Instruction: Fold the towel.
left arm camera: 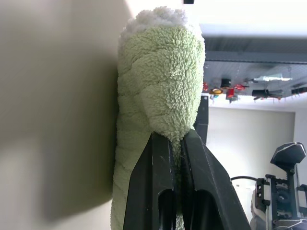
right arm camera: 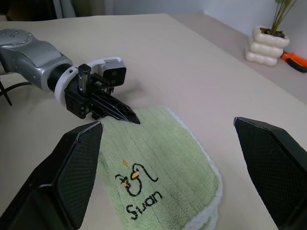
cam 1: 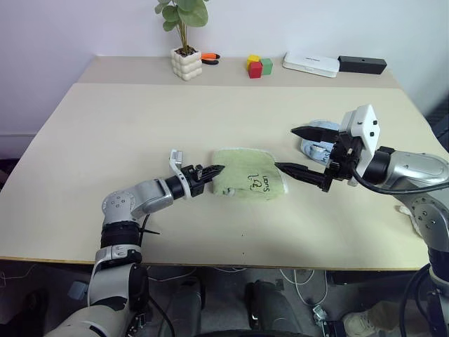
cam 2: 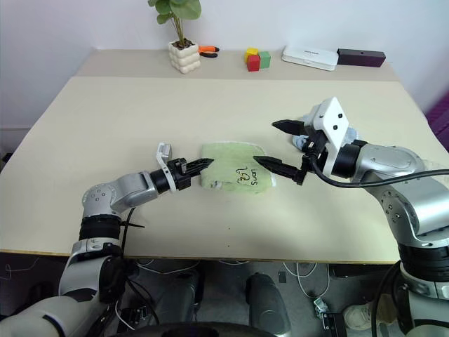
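The towel (cam 1: pixel 249 182) sits mid-bench (cam 1: pixel 140 140), already folded into a small green pad with the black writing facing up; its long axis runs left to right between the two arms. The left end effector (cam 1: pixel 210 170) is pinched shut on the towel's left edge, coming in level from the left, so that arm is clearly the one in contact; the right end effector (cam 2: pixel 280 146) hangs just off the towel's right end with its fingers spread wide, holding nothing. My guess is the next move has to pull that left edge farther left, away from the right arm. The left wrist view shows what the head views can't: terry pile squeezed between the two black fingers (left arm camera: pixel 158 191); the right wrist view gives the stitched white edging and stacked layers.
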{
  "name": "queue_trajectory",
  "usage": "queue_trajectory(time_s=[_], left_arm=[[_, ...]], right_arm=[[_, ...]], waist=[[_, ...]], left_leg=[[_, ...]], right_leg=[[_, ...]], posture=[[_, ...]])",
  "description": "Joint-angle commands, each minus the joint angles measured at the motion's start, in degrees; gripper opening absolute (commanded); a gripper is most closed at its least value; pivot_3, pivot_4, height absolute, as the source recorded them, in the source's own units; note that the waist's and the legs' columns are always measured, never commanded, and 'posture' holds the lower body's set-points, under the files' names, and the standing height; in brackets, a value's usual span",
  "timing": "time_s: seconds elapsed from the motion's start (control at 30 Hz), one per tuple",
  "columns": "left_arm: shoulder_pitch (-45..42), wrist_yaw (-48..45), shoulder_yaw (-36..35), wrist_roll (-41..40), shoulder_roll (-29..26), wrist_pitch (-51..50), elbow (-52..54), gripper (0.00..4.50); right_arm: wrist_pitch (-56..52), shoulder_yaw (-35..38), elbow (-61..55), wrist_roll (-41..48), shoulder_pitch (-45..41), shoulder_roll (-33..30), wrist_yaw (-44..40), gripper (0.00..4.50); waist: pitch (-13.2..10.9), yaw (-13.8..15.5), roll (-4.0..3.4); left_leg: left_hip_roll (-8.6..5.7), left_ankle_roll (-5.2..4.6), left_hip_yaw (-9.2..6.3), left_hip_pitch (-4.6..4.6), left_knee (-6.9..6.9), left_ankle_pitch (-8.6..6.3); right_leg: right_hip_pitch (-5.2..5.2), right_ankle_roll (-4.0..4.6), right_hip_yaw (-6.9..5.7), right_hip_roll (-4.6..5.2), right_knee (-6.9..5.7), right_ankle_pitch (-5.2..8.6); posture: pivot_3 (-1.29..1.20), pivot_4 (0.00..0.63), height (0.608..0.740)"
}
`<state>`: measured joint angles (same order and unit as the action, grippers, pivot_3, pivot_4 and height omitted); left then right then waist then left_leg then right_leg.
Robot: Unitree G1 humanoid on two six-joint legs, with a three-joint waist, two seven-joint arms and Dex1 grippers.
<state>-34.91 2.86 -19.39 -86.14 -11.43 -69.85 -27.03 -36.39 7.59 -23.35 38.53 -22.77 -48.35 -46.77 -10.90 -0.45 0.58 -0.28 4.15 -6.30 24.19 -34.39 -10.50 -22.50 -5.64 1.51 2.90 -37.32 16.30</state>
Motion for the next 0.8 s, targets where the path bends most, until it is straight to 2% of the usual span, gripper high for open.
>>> queue_trajectory(time_s=[0.03,0.33,0.43,0.53,0.8], left_arm=[[0.79,-2.36,-2.23,2.46,-0.62,2.98,3.63,0.02],[9.44,-6.90,-10.10,6.32,-6.77,11.60,13.00,0.02],[12.71,-5.40,-14.51,4.50,-7.81,14.20,15.91,0.02],[18.34,-7.52,-16.17,7.65,-8.69,18.14,23.34,0.02],[25.70,-1.64,-24.18,6.29,-2.18,32.24,30.86,0.02]], right_arm=[[0.64,1.07,-1.03,0.07,-1.05,0.32,-0.25,4.50],[2.37,-1.55,2.05,-1.93,-3.49,1.97,-2.48,4.50],[3.45,-2.45,4.07,-2.92,-4.72,2.69,-3.96,4.50],[4.70,-3.92,6.20,-4.04,-6.28,3.65,-5.50,4.50],[6.85,-6.14,10.55,-5.99,-9.35,5.53,-9.30,4.50]], waist=[[0.00,-0.13,0.00],[0.00,-0.40,0.00],[-0.01,-0.06,0.00],[-0.01,-0.21,0.02],[-0.01,-0.06,0.03]], left_leg=[[0.00,0.00,0.00,0.00,0.00,0.00],[0.06,0.00,0.02,-0.10,0.17,0.00],[0.04,0.02,0.03,-0.08,0.15,0.01],[0.03,0.03,0.04,-0.05,0.15,0.01],[0.03,0.03,0.06,-0.05,0.15,0.01]], right_leg=[[-0.01,0.00,0.00,0.00,0.00,0.00],[-0.07,0.02,0.04,-0.04,-0.02,0.00],[-0.04,0.02,0.03,0.01,0.01,0.01],[-0.03,0.04,0.04,0.05,0.07,0.01],[-0.03,0.20,0.06,0.10,0.11,0.09]], posture=[[0.00,0.150,0.740],[0.00,0.150,0.740],[0.00,0.150,0.740],[0.00,0.150,0.740],[0.00,0.150,0.740]])
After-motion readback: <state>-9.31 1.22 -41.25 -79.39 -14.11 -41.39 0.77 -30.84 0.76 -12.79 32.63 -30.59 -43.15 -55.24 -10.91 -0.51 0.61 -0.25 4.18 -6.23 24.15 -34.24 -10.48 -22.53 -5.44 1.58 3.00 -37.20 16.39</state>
